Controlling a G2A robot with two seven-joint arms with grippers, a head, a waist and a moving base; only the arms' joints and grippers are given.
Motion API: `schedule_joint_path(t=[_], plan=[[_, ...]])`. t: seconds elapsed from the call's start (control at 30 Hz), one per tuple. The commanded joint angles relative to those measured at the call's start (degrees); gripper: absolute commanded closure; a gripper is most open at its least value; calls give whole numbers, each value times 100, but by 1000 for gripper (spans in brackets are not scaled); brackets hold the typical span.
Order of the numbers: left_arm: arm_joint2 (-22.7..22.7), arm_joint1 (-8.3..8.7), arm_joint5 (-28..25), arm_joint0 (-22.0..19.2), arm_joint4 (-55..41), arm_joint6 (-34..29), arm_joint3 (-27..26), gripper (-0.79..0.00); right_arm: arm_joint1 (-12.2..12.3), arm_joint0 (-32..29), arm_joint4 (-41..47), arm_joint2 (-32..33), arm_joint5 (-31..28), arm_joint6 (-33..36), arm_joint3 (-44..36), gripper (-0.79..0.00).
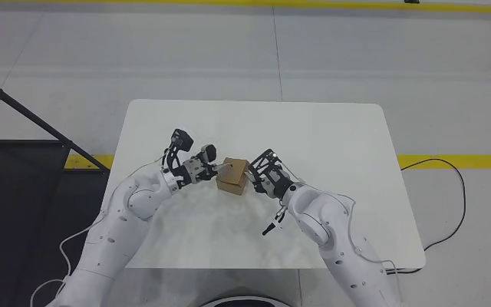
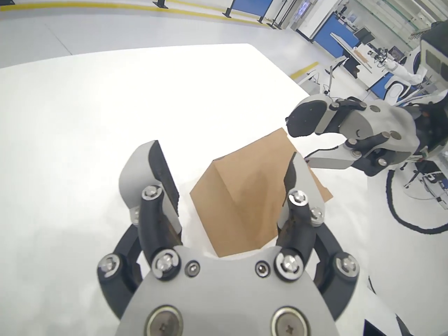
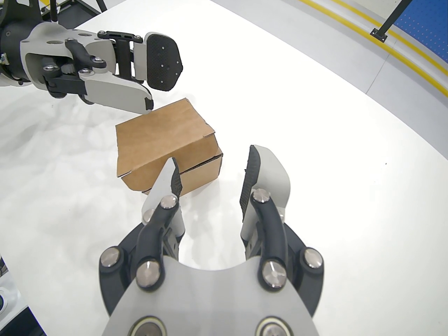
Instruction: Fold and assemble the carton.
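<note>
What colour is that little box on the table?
Plain brown cardboard; the carton shows best in the right wrist view.

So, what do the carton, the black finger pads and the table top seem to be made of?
The carton looks like plain brown cardboard, matte, with raw cut edges and creased folds. The finger pads are probably black rubber: matte, with a dotted grip texture. The table has a smooth white top, faintly dull; perhaps laminate, but I cannot tell.
</note>
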Motion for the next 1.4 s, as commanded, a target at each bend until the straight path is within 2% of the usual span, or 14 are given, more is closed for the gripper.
schedule_joint_path(t=[0.0,0.3,0.6,0.8,1.0,1.37], plan=[[-2,1,-5,2,13,15,1,-785,0,0,0,2,-1,2,-2,-434],[51,4,121,83,20,-51,-110,-785,-1,-14,-18,3,-3,-15,-10,-437],[106,22,169,2,-649,-725,-59,-785,-5,-16,-23,-4,5,20,-14,-434],[116,37,195,-30,-912,-932,-14,-785,-9,-6,-20,-15,-4,28,-7,-431],[134,56,156,-55,-1088,-1108,7,-696,-12,-1,-20,-16,-5,27,-1,-431],[172,89,190,-77,-1250,-1318,-3,-471,-17,14,-23,-18,-2,26,19,-434]])
